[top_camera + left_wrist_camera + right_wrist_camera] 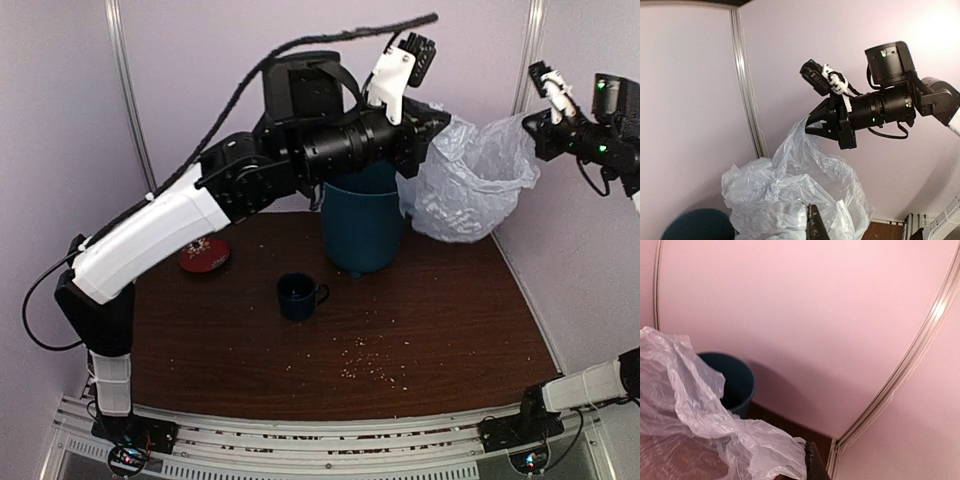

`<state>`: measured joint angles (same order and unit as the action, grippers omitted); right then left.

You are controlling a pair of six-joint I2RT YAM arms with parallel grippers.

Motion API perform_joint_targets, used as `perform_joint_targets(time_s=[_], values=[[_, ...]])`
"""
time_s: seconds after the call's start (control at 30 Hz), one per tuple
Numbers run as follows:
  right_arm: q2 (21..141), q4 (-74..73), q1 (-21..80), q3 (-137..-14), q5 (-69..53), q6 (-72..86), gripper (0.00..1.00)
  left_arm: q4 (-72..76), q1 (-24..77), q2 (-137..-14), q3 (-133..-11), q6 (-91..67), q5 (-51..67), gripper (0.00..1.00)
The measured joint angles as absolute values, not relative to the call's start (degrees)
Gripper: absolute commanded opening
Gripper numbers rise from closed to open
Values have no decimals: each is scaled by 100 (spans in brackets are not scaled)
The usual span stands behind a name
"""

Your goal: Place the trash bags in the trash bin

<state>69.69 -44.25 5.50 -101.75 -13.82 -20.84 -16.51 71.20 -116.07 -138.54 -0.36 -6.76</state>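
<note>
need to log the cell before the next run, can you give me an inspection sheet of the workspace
surface: dark brown table, pale crumbs scattered toward the near edge
job's things: trash bag held in the air with its mouth spread, right of the teal trash bin; not in it yet
clutter: dark blue mug upright in front of the bin; dark red round disc to its left
grippers: left gripper and right gripper both shut on the bag's rim
cables: black braided cable arcing over the left arm; black loop by its base
surroundings: pale walls with metal strips; slotted rail at the near edge
</note>
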Motion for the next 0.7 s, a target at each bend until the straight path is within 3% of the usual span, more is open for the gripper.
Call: perform_joint_targets(time_s=[0.1,0.17,0.33,0.5,0.6,0.7], values=[[6479,-4198,550,-10873,-1625,-2021,0,-1234,7489,-10857,-13345,384,-711,0],[5951,-3940,550,-10499,-1761,-2010,0,-934,7758,-10116,-12466,622,-781,0],[3940,-2921,563,-6698,-1568,-2517,0,770,7706,-8724,-8689,259,-1127,0],[4219,-4331,565,-3723,-1090,-3739,0,475,7885,-10073,-6025,-596,-1273,0],[3177,-5085,565,-3658,-1144,-4193,0,-484,8392,-10254,-5655,-749,-1343,0],[2449,-5094,565,-4379,-1398,-4484,0,-344,8543,-9651,-5929,-753,-1496,0]])
